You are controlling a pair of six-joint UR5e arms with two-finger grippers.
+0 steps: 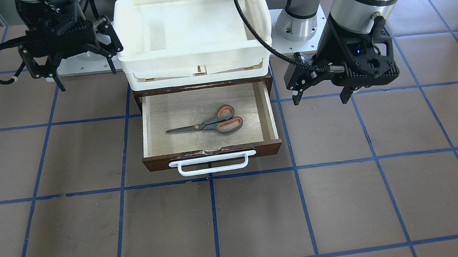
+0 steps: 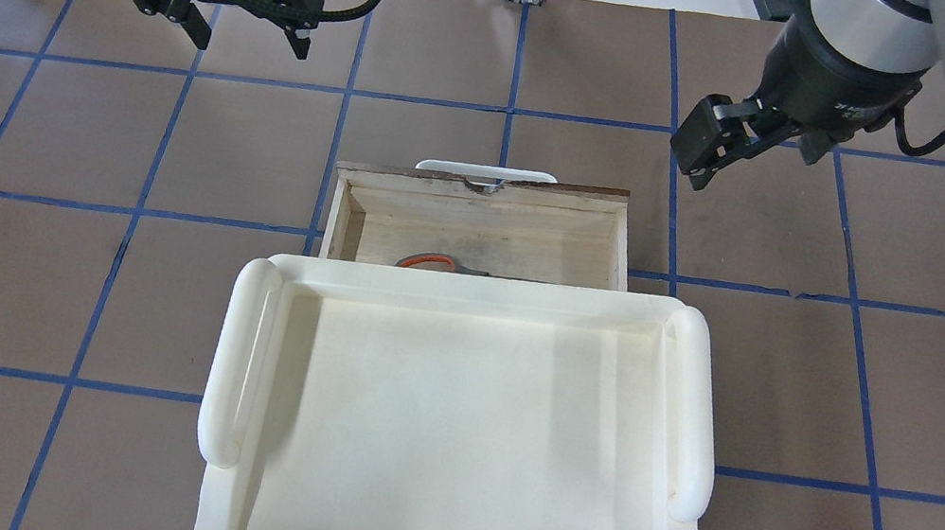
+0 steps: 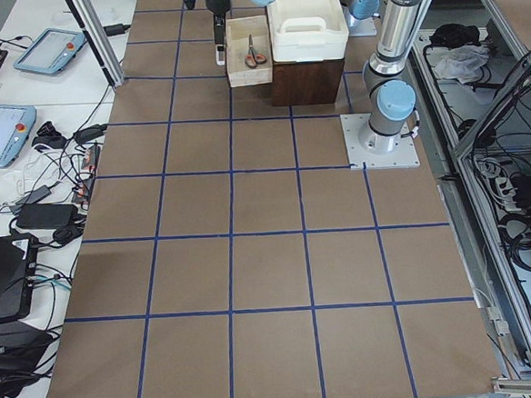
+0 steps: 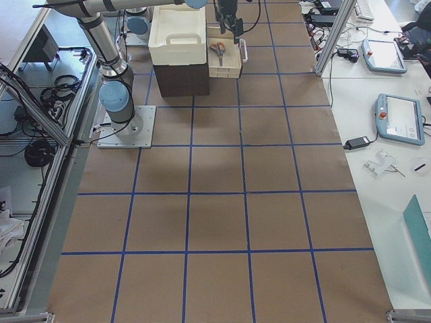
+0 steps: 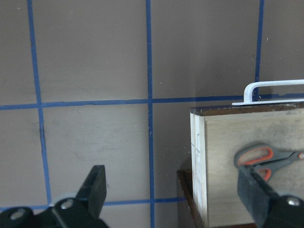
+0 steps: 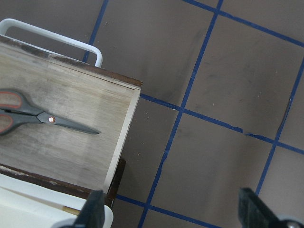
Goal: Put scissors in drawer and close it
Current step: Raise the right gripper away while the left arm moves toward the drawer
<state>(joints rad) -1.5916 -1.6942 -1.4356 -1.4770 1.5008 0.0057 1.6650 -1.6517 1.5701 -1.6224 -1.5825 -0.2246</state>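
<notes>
The scissors (image 1: 211, 124), with grey handles lined in orange-red, lie flat inside the open drawer (image 1: 183, 112). Its dark front panel with the white bar handle (image 1: 212, 164) is pulled out from under the tray. In the overhead view the scissors (image 2: 433, 262) are mostly hidden behind the tray's rim. My left gripper (image 1: 321, 93) hovers open and empty beside the drawer's handle-end side; its wrist view shows the scissors' handles (image 5: 259, 159). My right gripper (image 1: 86, 71) is open and empty, raised on the drawer's other side; its wrist view shows the blades (image 6: 71, 126).
A large white plastic tray (image 1: 190, 24) sits on top of the dark brown cabinet (image 3: 307, 82) that holds the drawer. The brown tabletop has a blue tape grid. Tablets and cables lie on side benches beyond the table's edge.
</notes>
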